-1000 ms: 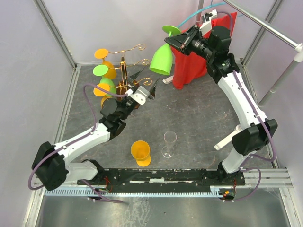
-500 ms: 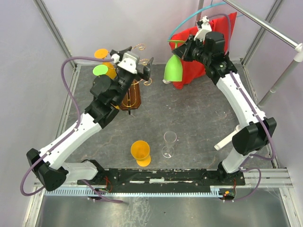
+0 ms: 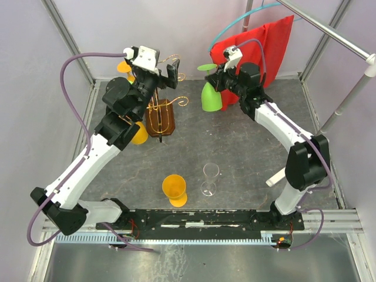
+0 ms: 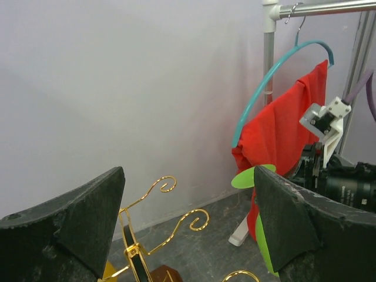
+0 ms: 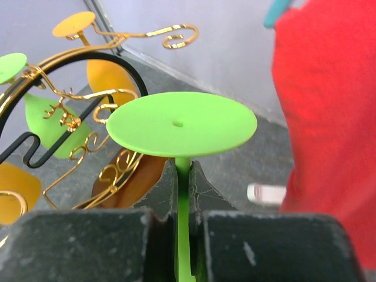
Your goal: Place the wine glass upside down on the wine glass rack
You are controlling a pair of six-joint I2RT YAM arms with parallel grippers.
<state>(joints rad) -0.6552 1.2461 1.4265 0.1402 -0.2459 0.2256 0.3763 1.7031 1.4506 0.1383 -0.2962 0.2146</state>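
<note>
Our right end effector [image 5: 183,182] is clamped on the stem of the lime-green plastic wine glass [image 3: 211,97], held foot-up. The dark-brown-based, gold-wire wine glass rack [image 3: 160,117] stands to its left on the grey worktop [image 3: 235,147], beneath our left end effector [image 3: 157,77], which gapes wide and empty.

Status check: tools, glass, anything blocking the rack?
Right tool shut on green wine glass stem, glass inverted, right of rack, not hung yet. Left tool open above rack's curls, may crowd approach.
</note>
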